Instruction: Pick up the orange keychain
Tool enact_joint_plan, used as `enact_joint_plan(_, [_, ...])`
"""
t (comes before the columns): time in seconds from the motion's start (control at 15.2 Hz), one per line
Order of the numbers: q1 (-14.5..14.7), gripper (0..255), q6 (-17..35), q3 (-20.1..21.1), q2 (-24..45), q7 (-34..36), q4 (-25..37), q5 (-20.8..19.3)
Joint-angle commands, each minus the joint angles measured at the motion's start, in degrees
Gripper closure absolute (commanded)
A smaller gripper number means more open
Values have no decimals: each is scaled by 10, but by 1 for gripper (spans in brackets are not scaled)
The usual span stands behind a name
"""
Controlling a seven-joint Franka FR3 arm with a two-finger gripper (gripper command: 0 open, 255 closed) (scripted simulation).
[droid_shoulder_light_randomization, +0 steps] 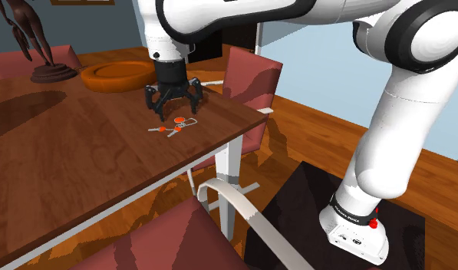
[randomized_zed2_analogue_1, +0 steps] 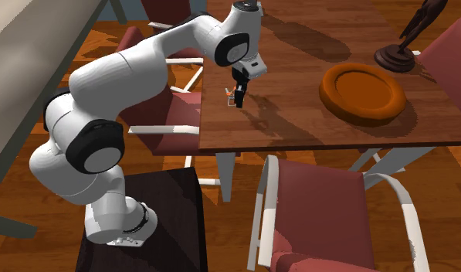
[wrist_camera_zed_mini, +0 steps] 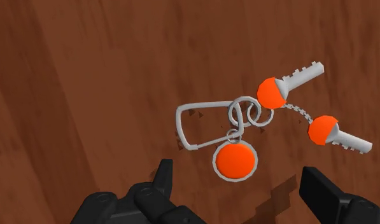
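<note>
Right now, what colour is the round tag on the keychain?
The round tag is orange, grey-rimmed; wrist view shows it best.

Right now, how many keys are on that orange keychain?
2. One orange-headed key sits right at the linked rings. The second key trails on a short chain beyond it. Both lie on the table, and I see no sign of a hidden one.

My arm (droid_shoulder_light_randomization: 388, 130) is smooth white with rounded shells, broken by dark rings at the joints (droid_shoulder_light_randomization: 400, 31). My pincer (droid_shoulder_light_randomization: 173, 106) is all black. My white base (droid_shoulder_light_randomization: 356, 230) carries a small red button (droid_shoulder_light_randomization: 373, 225) and tiny dark marks.
</note>
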Motion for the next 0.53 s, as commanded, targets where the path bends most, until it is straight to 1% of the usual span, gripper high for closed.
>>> enact_joint_plan(0.0, [0,0,6,0,0,0,-6,0])
enact_joint_plan(0.07, [0,255,6,0,0,1,-6,0])
enact_joint_plan(0.46, [0,255,8,0,-1,0,-8,0])
